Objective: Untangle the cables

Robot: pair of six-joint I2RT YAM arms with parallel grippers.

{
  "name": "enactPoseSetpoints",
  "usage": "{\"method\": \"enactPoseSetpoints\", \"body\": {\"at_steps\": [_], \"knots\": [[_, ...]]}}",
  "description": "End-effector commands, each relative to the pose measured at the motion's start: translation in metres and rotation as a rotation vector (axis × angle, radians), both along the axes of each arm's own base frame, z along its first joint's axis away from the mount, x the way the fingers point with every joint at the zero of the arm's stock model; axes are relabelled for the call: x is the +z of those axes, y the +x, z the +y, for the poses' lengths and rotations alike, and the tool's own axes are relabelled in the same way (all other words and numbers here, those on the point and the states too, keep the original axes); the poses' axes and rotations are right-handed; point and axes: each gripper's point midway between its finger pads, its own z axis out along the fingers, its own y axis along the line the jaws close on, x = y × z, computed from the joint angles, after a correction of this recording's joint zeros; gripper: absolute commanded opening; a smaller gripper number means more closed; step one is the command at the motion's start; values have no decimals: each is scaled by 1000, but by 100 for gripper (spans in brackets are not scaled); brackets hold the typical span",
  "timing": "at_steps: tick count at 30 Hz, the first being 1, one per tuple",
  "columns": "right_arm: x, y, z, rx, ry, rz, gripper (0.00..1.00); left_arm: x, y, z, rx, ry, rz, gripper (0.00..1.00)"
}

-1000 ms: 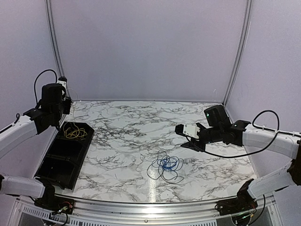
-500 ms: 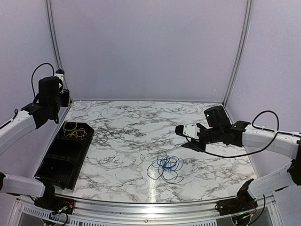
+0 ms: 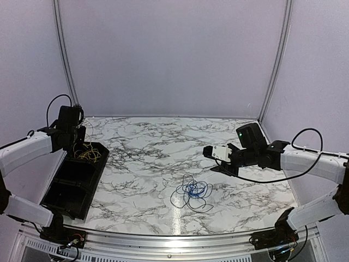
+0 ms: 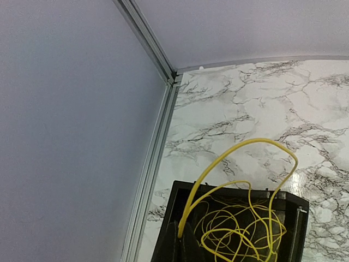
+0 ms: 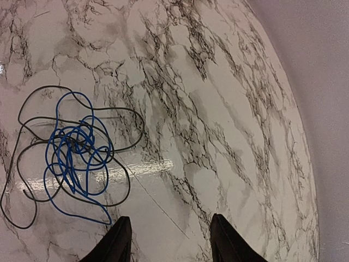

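Observation:
My left gripper (image 3: 78,143) hangs over the far compartment of the black tray (image 3: 70,188) and is shut on the yellow cable (image 4: 245,218). Most of that cable lies coiled in the compartment (image 3: 87,154), and one loop arches up over the tray's far rim (image 4: 240,190). A bright blue cable (image 3: 193,189) and a black cable (image 3: 180,203) lie tangled together on the marble table; they also show in the right wrist view, blue (image 5: 73,155) and black (image 5: 30,117). My right gripper (image 3: 222,168) is open and empty, above the table to the right of that tangle.
The black tray stands along the left edge and has several compartments. Purple walls and metal frame posts (image 4: 155,158) close the table on the left, back and right. The marble table (image 3: 163,142) lies between the tray and the tangle.
My left arm has come down and forward from near the back-left post to just over the tray's far compartment, with the yellow cable in its jaws. The right arm has not moved.

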Motion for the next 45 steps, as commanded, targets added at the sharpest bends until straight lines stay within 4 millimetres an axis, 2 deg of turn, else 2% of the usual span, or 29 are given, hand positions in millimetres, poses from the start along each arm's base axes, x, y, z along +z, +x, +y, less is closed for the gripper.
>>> {"method": "enactPoseSetpoints", "body": {"at_steps": [1, 7, 12, 21, 26, 30, 35, 40, 43, 45], "knots": [[-4, 2, 3, 3, -16, -3, 50, -23, -18, 2, 43, -60, 99, 0], [-7, 2, 3, 3, -22, 7, 49, -43, -39, 10, 101, -67, 202, 0], [-7, 1, 5, 10, -19, 14, 50, -54, -45, 17, 141, -71, 219, 0], [-8, 0, 5, 14, -21, 18, 50, -80, -18, 25, 149, -15, 311, 0], [-10, -1, 5, 20, -24, 32, 49, -95, -20, 25, 159, -49, 344, 0], [-11, 0, 5, 16, -31, 33, 49, -108, -23, 21, 141, -67, 379, 0], [-11, 1, 3, 10, -37, 26, 49, -116, -14, 14, 97, -77, 413, 0], [-14, 1, 3, 11, -43, 33, 49, -128, -7, 4, 32, -160, 459, 0], [-14, 1, 3, 12, -44, 34, 49, -125, -9, 4, 37, -165, 464, 0], [-15, 0, 4, 13, -45, 35, 49, -116, -9, 7, 51, -167, 433, 7]]}}
